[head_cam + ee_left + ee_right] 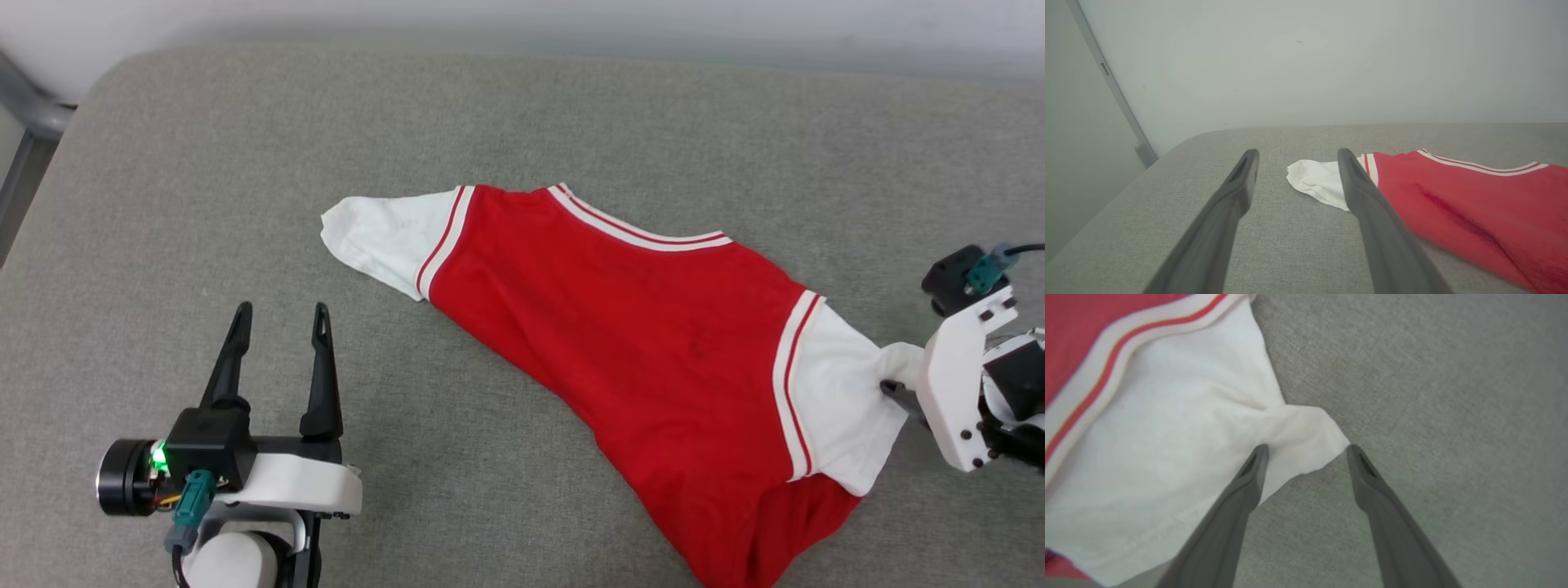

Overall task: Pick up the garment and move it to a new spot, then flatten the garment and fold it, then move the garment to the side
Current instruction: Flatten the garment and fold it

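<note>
Nearest in the head view, at lower left, the robot's left gripper (280, 314) points its two long dark fingers up over bare cushion, spread wide and holding nothing. Beyond it, a red jersey-style T-shirt (653, 327) with white short sleeves and red-and-white striped trim lies slantwise and rumpled on the grey woven fabric cushion (571, 106). One sleeve points to the upper left, the other to the right. At the right edge, the right gripper (894, 390) meets the bunched end of the right-hand sleeve.

From the left wrist view, the left gripper (1297, 153) stands wide open above the cushion (1167, 212), apart from the T-shirt (1474, 196), whose white sleeve shows beyond the fingertips. A plain pale wall (1310, 61) rises behind.

From the right wrist view, the right gripper (1307, 451) is spread wide, clamping nothing. The twisted tip of the T-shirt's (1167, 437) white sleeve lies between its fingertips, reaching from one to the other. Grey cushion (1453, 396) lies to the right.
</note>
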Robot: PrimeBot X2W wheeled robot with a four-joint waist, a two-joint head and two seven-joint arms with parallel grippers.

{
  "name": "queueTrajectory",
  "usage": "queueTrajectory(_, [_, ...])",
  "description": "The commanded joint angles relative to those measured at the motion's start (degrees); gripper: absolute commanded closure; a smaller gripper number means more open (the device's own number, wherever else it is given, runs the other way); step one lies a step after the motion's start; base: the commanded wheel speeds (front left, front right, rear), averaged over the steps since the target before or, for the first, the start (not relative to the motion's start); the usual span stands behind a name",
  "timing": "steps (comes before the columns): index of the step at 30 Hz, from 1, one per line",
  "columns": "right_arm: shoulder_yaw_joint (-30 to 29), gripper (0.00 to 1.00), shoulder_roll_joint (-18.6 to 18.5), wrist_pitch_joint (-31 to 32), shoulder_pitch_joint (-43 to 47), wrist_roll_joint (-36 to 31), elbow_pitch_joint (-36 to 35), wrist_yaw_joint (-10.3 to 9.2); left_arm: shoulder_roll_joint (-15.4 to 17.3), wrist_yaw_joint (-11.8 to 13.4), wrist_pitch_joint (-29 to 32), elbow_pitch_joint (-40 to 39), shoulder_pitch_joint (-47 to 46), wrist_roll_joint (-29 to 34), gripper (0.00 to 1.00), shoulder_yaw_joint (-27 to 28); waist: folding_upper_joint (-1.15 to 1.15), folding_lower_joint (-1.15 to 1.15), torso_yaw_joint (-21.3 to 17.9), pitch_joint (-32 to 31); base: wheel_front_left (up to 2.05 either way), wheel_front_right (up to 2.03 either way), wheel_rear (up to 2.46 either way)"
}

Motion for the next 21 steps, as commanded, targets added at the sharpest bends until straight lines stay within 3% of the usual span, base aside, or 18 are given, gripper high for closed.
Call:
queueTrajectory(1, [1.0, 0.00, 0.4, -0.2, -0.8, -0.7, 1.3, -0.05, -0.7, -0.7, -0.1, -0.1, -0.9, 0.8, 0.00, 0.6, 0.00, 0.00, 1.1, 1.5, 0.00, 0.00, 0.00])
queueTrajectory(8, [7.5, 0.00, 3.2, -2.5, 1.1, 1.1, 7.0, 0.06, -3.3, -3.5, -0.1, 0.0, -1.2, 3.5, 0.00, 4.4, 0.00, 0.00, 0.9, 2.9, 0.00, 0.00, 0.00])
queueTrajectory(10, [8.9, 1.00, 3.1, -4.7, 0.4, 1.4, 6.8, 0.06, -4.1, -4.2, -0.1, 0.1, -0.9, 4.2, 0.00, 5.3, 0.00, 0.00, 0.4, 2.8, 0.00, 0.00, 0.00])
queueTrajectory(21, [2.6, 1.00, -0.6, -19.0, -9.0, 3.0, 8.4, -0.07, -6.3, -7.2, -0.1, 1.0, 0.2, 7.1, 0.00, 8.1, 0.00, 0.00, -1.7, 0.5, 0.00, 0.00, 0.00])
